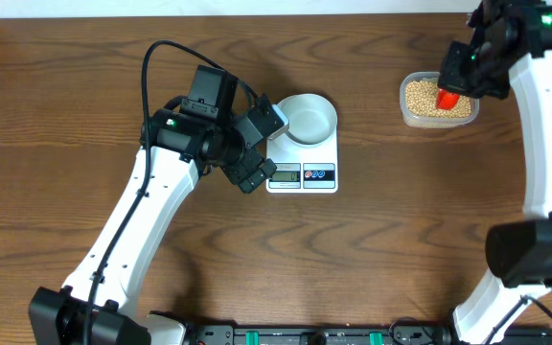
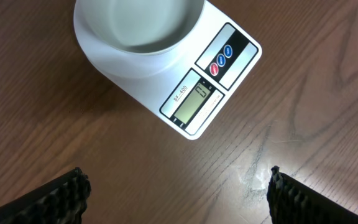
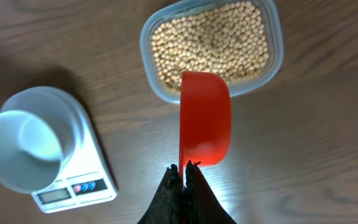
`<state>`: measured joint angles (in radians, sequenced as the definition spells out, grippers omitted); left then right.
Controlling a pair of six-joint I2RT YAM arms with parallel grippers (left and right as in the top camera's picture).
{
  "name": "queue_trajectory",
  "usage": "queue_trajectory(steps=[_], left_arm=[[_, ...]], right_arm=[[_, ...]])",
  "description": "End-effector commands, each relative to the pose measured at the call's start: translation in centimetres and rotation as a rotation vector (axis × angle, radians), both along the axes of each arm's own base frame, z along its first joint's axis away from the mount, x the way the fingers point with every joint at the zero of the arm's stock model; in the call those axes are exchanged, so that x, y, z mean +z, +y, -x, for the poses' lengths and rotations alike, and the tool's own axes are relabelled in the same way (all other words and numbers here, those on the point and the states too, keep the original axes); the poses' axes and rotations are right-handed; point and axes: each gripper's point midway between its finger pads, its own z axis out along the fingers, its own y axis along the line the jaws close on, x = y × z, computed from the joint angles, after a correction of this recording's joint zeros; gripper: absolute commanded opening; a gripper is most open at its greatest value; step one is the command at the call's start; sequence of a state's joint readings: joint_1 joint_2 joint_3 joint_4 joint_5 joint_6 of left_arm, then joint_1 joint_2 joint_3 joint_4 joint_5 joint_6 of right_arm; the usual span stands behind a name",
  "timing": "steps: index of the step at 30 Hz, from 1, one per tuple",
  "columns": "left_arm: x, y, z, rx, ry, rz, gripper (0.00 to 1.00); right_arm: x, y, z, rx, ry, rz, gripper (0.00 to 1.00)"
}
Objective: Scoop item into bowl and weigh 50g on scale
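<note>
Counting from the biggest down, I had one table point(image 1: 84, 115), brown wood with a streaked grain, and my two arms point(image 1: 132, 211) over it, white shells with black joints.

One scale point(image 1: 303, 172) lay near the middle. It was flat, smooth white plastic with rounded corners. At its front edge it had one grey display and three round buttons, two blue and one red, on a black strip. The display read 0.

One tub point(image 1: 405, 96) stood well apart from it at the far right, clear plastic, a rounded rectangle with a thin rim. One bowl point(image 1: 310, 117) sat on the rear of the scale. It was round, white and glossy, pale bluish inside, and narrower than the scale.

My left gripper point(image 1: 266, 149) hung just beside the scale's left edge, its two ribbed black fingers spread wide and touching nothing. My right gripper point(image 3: 183, 171) was over the tub, its two fingers pinched together on one scoop point(image 3: 207, 118). The scoop was a smooth, rounded orange-red plastic cup, seen partly side-on above the tub's rim. Whether it touched the beans I could not tell.

The beans point(image 3: 210, 43), too many to count, were small, round and matt tan-yellow. They filled the tub in one level layer, and every one I saw lay there.
</note>
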<state>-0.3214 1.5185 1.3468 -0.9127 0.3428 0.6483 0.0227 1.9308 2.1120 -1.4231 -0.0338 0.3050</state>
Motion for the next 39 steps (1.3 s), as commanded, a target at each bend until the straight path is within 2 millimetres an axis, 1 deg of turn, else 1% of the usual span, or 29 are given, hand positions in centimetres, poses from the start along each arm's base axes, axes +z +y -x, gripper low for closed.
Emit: queue_trajectory(steps=[1,7,14,25,35,39], left_arm=[[-0.4,-0.1,0.3,-0.006,0.02,0.008,0.93],[-0.4,-0.1,0.3,-0.006,0.02,0.008,0.93],[-0.4,-0.1,0.3,-0.006,0.02,0.008,0.93],[-0.4,-0.1,0.3,-0.006,0.019,0.008,0.93],[-0.4,-0.1,0.3,-0.006,0.019,0.008,0.93],[-0.4,-0.1,0.3,-0.006,0.019,0.008,0.93]], right_arm=[[0.4,-1.3,-1.1,0.025,-0.019,0.084,0.01],[0.2,-2.7,-1.3,0.011,-0.011,0.165,0.01],[-0.5,-3.4,-1.1,0.0,0.021,0.208,0.01],[-3.1,-4.3,-1.6,-0.006,0.093,0.257,0.01],[-6.1,-4.2,-3.2,-0.002,0.127,0.257,0.01],[-6.9,-4.2,-4.0,-0.003,0.118,0.257,0.01]])
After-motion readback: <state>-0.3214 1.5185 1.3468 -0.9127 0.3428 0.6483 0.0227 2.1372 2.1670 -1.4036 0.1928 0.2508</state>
